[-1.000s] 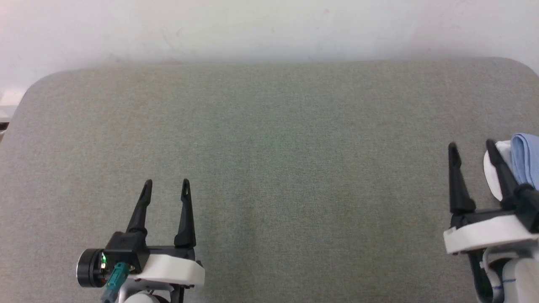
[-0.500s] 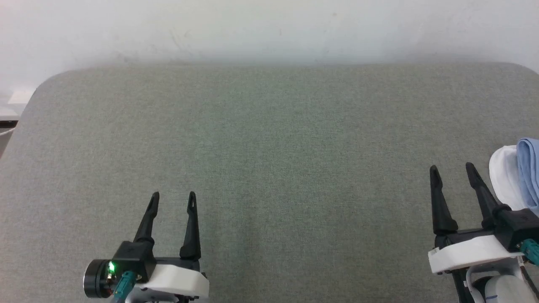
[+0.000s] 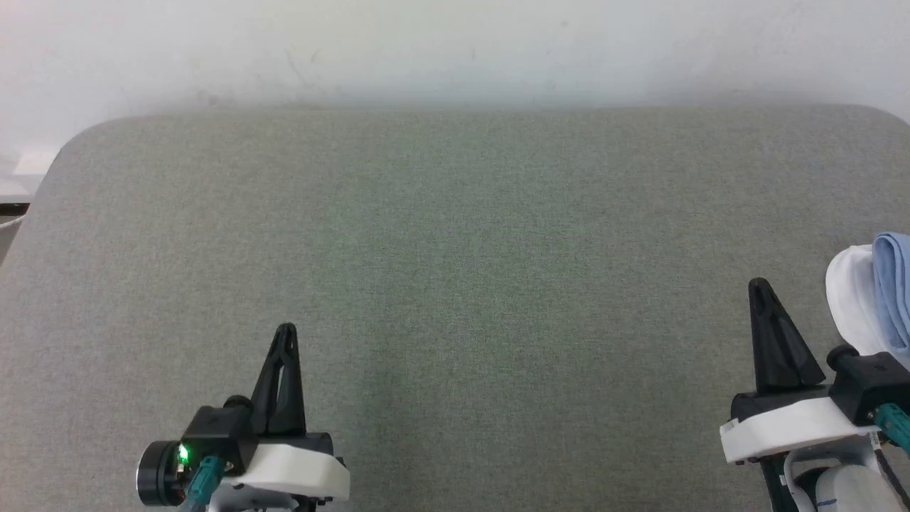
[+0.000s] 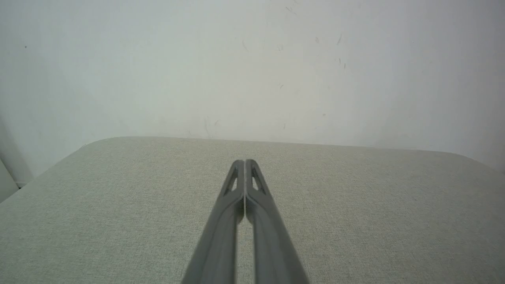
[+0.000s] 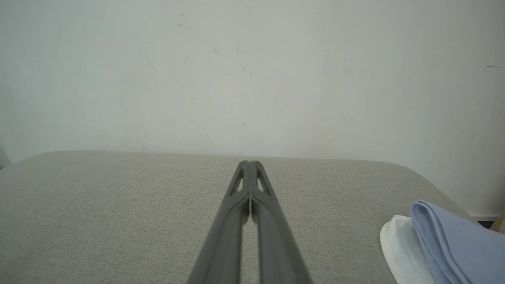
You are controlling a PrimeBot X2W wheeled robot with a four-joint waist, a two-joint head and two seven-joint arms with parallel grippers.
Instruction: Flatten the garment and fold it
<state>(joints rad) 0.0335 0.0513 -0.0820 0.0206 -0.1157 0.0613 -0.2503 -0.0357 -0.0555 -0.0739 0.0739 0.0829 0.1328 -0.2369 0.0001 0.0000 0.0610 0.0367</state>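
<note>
Head view: the left tool (image 3: 286, 334) sits at about 7 o'clock over the grey table (image 3: 455, 235). Its two dark fingers are pressed together to the tips, with nothing between them. The right tool (image 3: 759, 286), at about 4 o'clock, is likewise fully closed and empty, its tips pointing to 12. Neither tool touches the table. The shirt (image 3: 894, 284) lies folded at the table's 3 o'clock edge, cut by the frame (light-blue folds, with a white part on the side toward the tool). It is just beside the right tool and apart from its fingers. In the right wrist view it rests on the table at 4 o'clock from the closed fingers. In the left wrist view the closed fingers point across the table toward a pale wall (image 4: 252, 67).
</note>
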